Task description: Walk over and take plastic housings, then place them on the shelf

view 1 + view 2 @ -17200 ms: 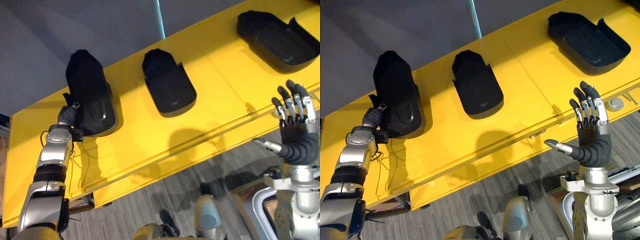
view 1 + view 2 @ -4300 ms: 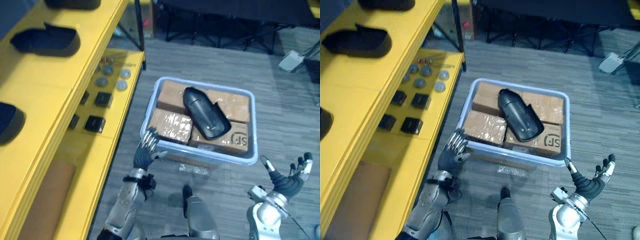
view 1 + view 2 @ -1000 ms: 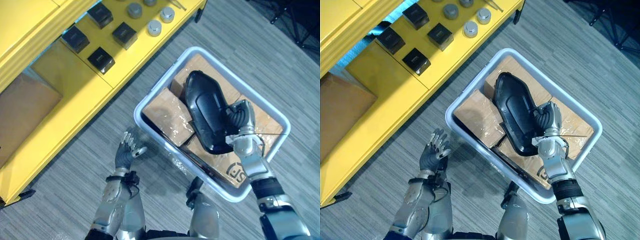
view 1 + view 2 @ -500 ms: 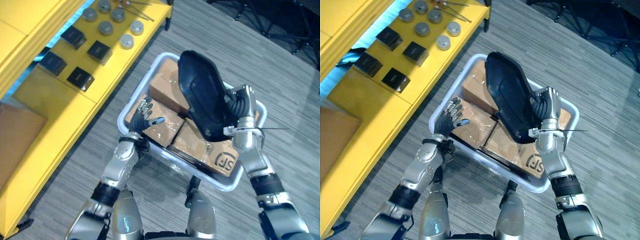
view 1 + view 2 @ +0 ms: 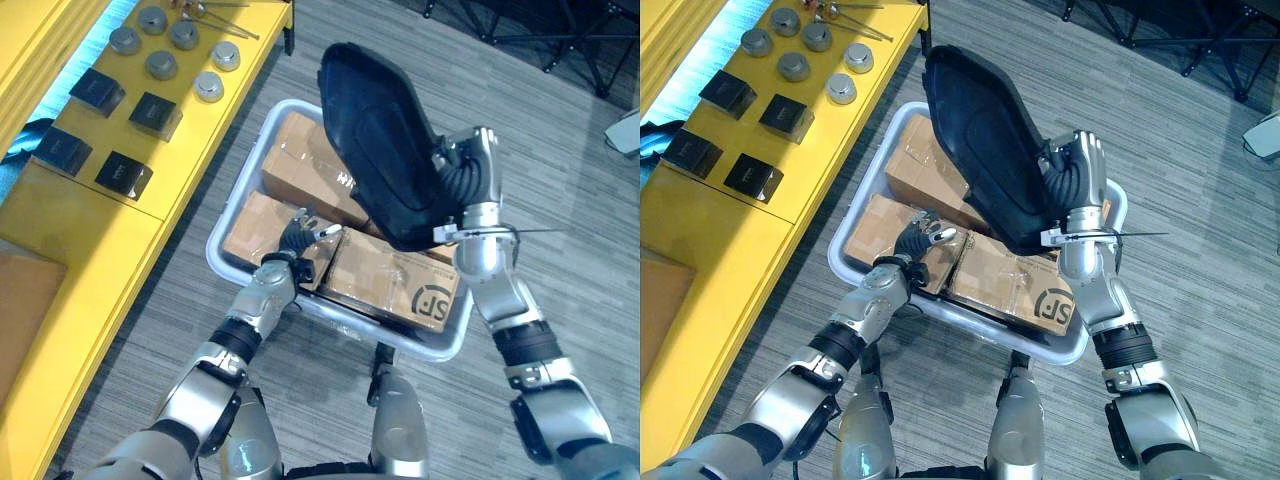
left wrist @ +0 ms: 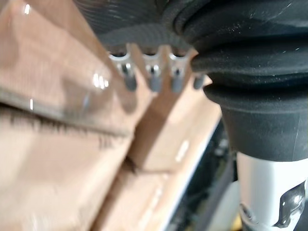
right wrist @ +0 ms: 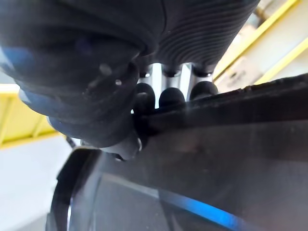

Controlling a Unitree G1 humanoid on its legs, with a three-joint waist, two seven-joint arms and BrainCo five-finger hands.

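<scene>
- The right hand is clenched on the black plastic housing. Its fingers are curled over one long edge near the housing's lower end, and the thumb presses from the other side.
- From that grip the housing reaches up and away toward the robot's left. It is tilted, with its broad face turned to the head camera and its rounded far end highest.
- The housing is held up over the pale plastic bin, above the bin's far half. Nothing but the right hand touches it.
- The left hand holds nothing. Its fingers are loose and relaxed, low over the near left part of the bin.
- That hand sits just beside the housing's lower end, on its left, without touching it.
- Taped cardboard boxes lie flat and side by side in the bin, directly beneath the left hand.
- The bin stands on grey striped carpet, just beside the yellow shelf on the robot's left.
- On the shelf's lower level sit black square blocks, with round grey discs beyond them, well apart from the housing.
</scene>
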